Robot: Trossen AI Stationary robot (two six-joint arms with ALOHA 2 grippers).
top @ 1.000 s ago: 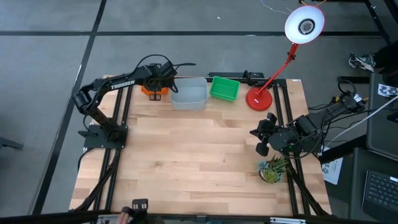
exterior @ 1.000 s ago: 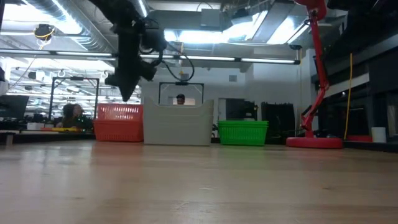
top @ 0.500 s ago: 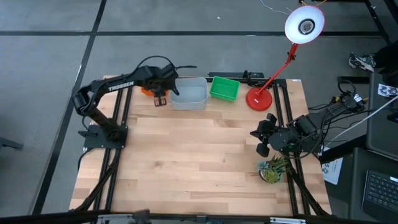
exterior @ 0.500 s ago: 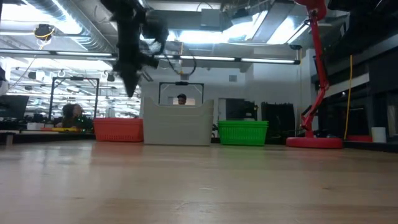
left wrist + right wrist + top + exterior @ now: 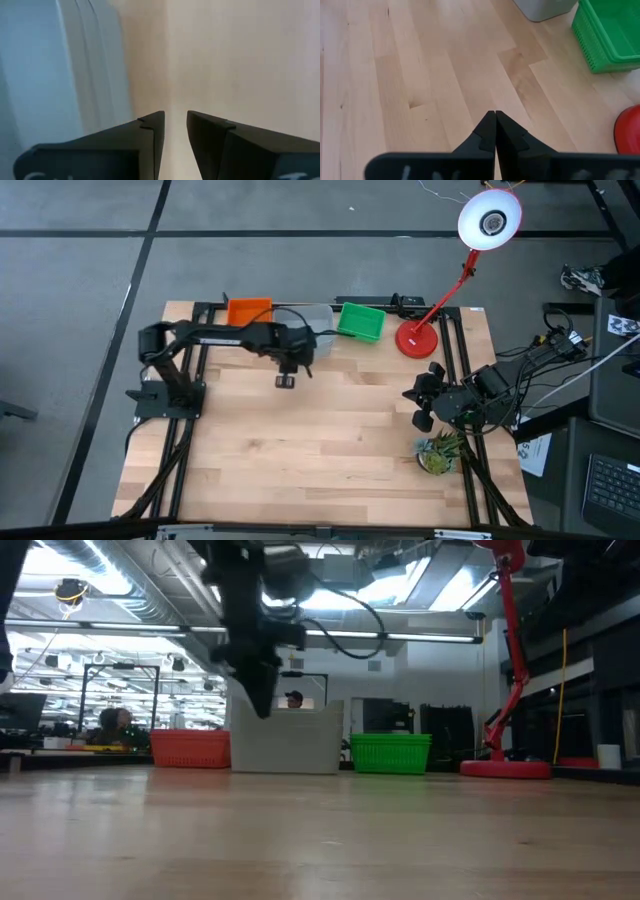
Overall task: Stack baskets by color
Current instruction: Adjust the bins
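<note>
Three baskets stand in a row at the table's far edge: orange (image 5: 248,311) on the left, grey-white (image 5: 322,338) in the middle, green (image 5: 361,321) on the right, each resting on its bottom. My left gripper (image 5: 286,378) hangs above the table just near of the grey-white basket (image 5: 60,65), pointing steeply down. It is open by a narrow gap with nothing between its fingers (image 5: 175,122). In the low view it (image 5: 262,705) shows in front of that basket (image 5: 290,740). My right gripper (image 5: 425,405) waits shut at the table's right edge (image 5: 495,117).
A red desk lamp stands on its round base (image 5: 416,340) to the right of the green basket, its arm slanting up to the white head (image 5: 490,220). A small potted plant (image 5: 440,452) sits near the right edge. Bare wood (image 5: 320,440) fills the middle and near side.
My left gripper has swung from above the orange basket toward the table's right and near edges, turning as it went, and now hangs before the grey-white basket. In the low view the orange basket's top stands lower than a second ago.
</note>
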